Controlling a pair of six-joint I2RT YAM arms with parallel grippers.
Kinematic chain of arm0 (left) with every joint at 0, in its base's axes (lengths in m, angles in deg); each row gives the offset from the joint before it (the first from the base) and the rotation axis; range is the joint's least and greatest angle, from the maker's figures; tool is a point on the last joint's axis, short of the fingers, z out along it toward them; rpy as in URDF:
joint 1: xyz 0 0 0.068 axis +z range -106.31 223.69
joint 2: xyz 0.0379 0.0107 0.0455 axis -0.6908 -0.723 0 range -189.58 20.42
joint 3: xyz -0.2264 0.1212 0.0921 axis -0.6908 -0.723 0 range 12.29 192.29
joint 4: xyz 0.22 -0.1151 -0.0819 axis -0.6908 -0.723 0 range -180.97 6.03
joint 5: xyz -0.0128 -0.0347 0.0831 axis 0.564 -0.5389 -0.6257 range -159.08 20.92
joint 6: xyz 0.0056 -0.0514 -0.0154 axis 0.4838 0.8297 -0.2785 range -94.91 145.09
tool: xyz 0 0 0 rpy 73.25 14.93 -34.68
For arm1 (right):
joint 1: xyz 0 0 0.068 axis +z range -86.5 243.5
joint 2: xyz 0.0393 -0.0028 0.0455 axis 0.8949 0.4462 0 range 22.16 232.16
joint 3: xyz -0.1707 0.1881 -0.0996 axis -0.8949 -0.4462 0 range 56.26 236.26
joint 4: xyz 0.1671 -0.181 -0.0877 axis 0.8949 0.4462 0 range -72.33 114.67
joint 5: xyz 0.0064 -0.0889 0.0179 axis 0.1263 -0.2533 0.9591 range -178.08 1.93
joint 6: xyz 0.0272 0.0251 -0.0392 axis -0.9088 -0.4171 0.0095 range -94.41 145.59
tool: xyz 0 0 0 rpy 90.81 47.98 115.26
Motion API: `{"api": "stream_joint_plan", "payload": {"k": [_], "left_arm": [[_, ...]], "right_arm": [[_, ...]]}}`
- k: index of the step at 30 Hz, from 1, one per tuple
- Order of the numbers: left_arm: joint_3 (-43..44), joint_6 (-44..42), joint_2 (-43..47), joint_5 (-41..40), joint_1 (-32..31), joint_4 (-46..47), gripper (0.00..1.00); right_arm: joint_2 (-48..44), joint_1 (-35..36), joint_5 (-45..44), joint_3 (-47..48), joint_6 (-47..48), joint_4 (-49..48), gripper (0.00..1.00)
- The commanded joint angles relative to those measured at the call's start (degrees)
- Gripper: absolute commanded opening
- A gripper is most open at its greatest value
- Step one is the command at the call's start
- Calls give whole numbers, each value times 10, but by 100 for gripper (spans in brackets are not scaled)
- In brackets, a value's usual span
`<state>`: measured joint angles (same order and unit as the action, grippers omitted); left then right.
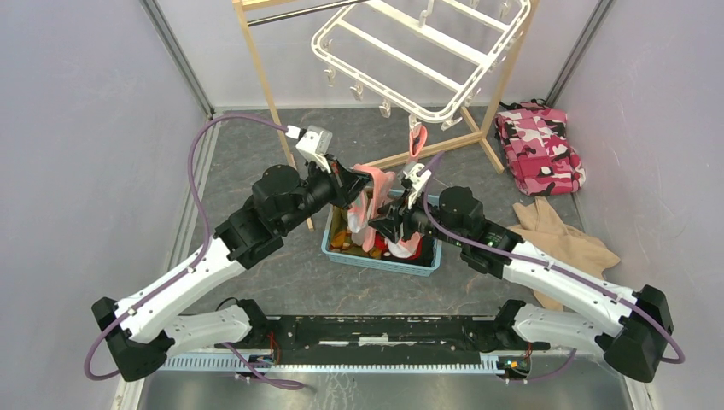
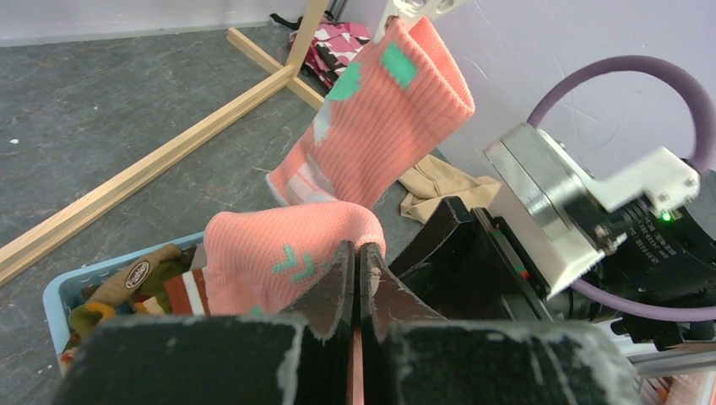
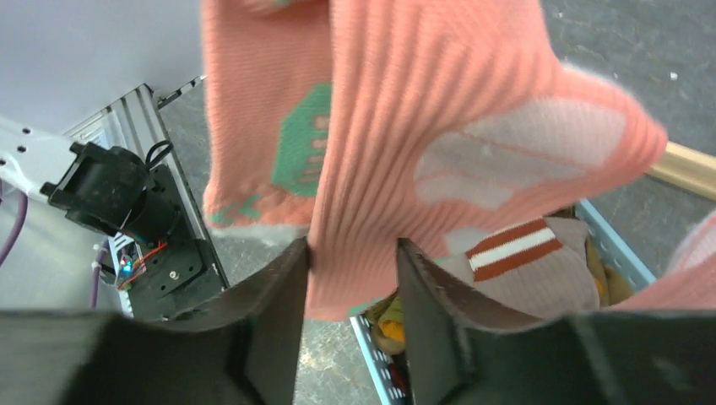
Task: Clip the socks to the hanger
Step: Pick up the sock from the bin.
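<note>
Two tools are working one salmon sock (image 2: pixel 279 253), low in the middle of the overhead view, just above the blue basket (image 2: pixel 52 295) that holds the other socks. The left tool (image 2: pixel 360 253) is clamped tight, jaws together with a fold of pink cloth pinched between them. The right tool (image 3: pixel 353 261) stands about half open. Its fingers straddle the hanging end, and the cloth fills the gap without bunching, so it looks like no grip there yet. The hanger (image 1: pixel 401 55) sits at top centre, with a matching sock (image 1: pixel 417 141) already dangling from a clip (image 2: pixel 422 7). To do this well, the right tool should close squarely near the sock's edge. Then both tools can draw the cloth taut and offer a flat hem to a free clip beside the hung one.
</note>
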<state>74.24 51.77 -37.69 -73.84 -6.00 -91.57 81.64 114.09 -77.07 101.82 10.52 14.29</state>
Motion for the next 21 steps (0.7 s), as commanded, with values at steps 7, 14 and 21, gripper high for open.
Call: {"api": "stream_joint_plan", "payload": {"k": [7,14,21], "left_arm": [[-35,22,43,-33,-1,22,2],[-75,-12,51,-69,2,5,2],[-136,-78,28,-51,19,28,39]], "right_arm": [[5,-25,-40,33,3,1,10],[-21,-62,79,25,34,-2,0],[-33,-109,216,-14,-42,-59,0]]}}
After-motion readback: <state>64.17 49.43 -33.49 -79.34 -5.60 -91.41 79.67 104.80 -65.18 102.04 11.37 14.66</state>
